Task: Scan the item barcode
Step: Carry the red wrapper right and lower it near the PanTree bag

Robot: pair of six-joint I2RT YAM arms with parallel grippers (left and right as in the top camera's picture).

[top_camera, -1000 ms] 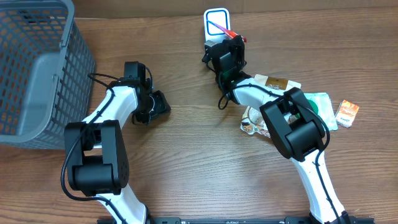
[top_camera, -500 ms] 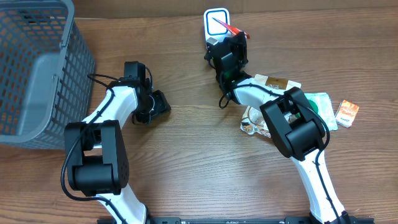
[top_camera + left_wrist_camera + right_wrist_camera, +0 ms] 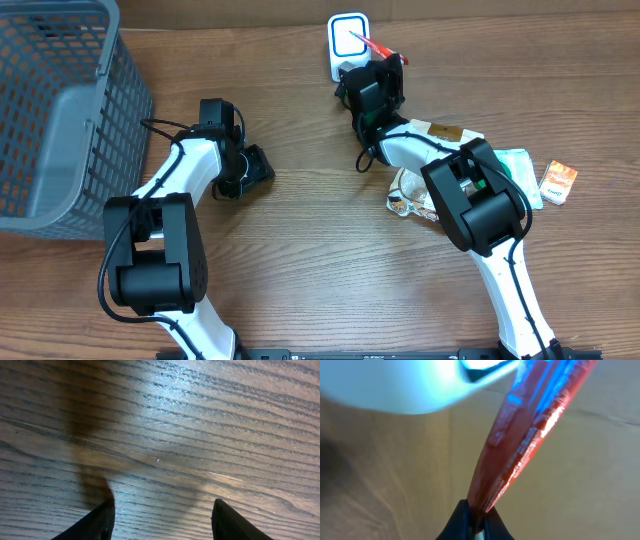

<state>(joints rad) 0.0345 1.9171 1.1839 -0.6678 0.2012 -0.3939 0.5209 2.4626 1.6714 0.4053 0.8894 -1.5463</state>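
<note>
Item: red packet (image 3: 371, 45), at the far edge of the table (image 3: 320, 270), edge-on to the scanner (image 3: 346, 36).
Right gripper (image 3: 476, 521): jaws clamped on the packet's end.
Left gripper (image 3: 162, 521): jaws apart, empty, over bare wood.
Progress: packet picked and presented. Cannot tell whether the barcode faces the window. A confirmed read likely remains.

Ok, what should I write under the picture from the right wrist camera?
The right gripper pinches a thin red packet and holds it by the blurry white scanner.
</note>
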